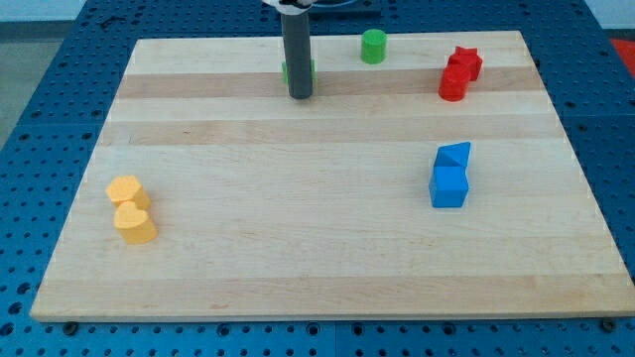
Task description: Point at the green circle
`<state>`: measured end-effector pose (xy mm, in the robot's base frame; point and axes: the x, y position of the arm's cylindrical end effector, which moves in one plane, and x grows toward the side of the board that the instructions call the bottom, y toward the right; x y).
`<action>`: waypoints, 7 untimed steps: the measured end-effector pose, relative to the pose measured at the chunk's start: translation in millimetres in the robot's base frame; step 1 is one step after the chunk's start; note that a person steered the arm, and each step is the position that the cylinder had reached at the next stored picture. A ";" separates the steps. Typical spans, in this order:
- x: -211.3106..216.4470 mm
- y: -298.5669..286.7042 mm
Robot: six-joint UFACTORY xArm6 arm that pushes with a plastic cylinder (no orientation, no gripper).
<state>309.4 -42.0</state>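
The green circle (373, 46) stands near the worktop's (298, 248) top edge, right of centre. My tip (300, 95) rests well to its left, in front of another green block (312, 71) mostly hidden behind my rod. I carry no jaws. Red blocks (458, 73) sit right, blue blocks (450, 176) below them, yellow blocks (130, 208) lower left.

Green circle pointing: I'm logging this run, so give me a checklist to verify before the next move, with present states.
1. Green circle in view, near the view's top: ok.
2. My tip visible on the board: ok.
3. Tip at the green circle: not ok; it sits to the circle's left.
4. Second green block behind the rod, shape: cannot tell.
5. Red blocks, blue blocks, yellow blocks away from the tip: ok.
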 end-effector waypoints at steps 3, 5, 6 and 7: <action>0.0 -95.5; -92.0 -94.2; -115.1 -13.1; -116.8 17.3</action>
<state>192.6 -24.7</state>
